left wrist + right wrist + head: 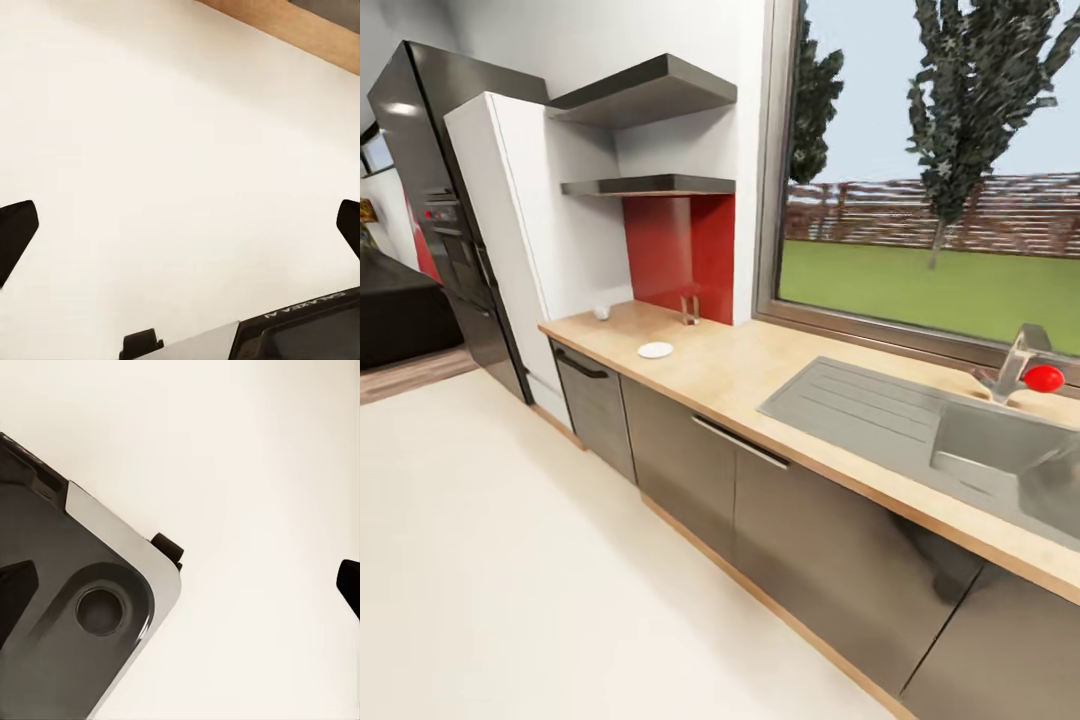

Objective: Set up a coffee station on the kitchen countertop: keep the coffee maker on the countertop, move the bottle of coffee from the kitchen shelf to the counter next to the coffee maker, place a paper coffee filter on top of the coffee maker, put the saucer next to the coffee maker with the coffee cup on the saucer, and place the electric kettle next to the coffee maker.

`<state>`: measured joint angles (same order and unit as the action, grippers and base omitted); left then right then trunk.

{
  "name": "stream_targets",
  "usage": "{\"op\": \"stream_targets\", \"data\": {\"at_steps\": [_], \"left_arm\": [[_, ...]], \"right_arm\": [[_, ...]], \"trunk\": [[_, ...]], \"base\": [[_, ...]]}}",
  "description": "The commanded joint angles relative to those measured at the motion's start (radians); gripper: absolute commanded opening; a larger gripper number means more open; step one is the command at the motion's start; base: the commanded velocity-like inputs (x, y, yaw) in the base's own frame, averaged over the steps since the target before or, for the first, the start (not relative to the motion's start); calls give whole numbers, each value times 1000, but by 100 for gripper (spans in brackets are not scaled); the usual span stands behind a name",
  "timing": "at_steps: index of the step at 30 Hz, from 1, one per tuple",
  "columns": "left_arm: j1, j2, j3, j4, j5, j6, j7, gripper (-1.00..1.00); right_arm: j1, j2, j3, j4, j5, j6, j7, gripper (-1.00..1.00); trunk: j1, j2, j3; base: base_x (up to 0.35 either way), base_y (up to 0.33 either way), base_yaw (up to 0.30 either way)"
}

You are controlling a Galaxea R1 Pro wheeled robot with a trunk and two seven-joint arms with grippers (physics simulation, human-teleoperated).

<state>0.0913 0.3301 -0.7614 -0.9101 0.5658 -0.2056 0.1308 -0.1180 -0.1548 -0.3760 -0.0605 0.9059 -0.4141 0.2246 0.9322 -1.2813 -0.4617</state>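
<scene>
The light-wood countertop [760, 375] runs from the left back to the front right over grey cabinet fronts. A small white saucer [655, 350] lies flat on it near the front edge. A small white coffee cup [601, 312] stands at the counter's far left end, apart from the saucer. Two dark kitchen shelves [650, 185] hang above that end. The coffee maker, bottle of coffee, paper coffee filter and electric kettle are out of view. My left gripper [180, 232] and right gripper [180, 592] are both open over the pale floor, holding nothing.
A small clear object [689, 308] stands against the red backsplash [680, 250]. A steel sink [960, 440] with a red-knobbed faucet [1028, 368] fills the counter's right part. A tall white cabinet [510, 240] and black oven column [440, 210] stand at left. My own base [75, 615] is below the right gripper.
</scene>
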Motion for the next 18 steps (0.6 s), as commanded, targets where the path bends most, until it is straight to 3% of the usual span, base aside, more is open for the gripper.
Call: {"op": "stream_targets", "data": {"at_steps": [1, 18], "left_arm": [[-1, 1, -6, -1, 8, -5, 7, 100], [-1, 1, -6, -1, 8, -5, 7, 100]], "right_arm": [[0, 0, -9, -1, 2, -2, 8, 100], [0, 1, -9, -1, 2, -3, 5, 100]], "trunk": [[1, 0, -1], [1, 0, -1]], "base": [[292, 179, 125], [273, 204, 252]]}}
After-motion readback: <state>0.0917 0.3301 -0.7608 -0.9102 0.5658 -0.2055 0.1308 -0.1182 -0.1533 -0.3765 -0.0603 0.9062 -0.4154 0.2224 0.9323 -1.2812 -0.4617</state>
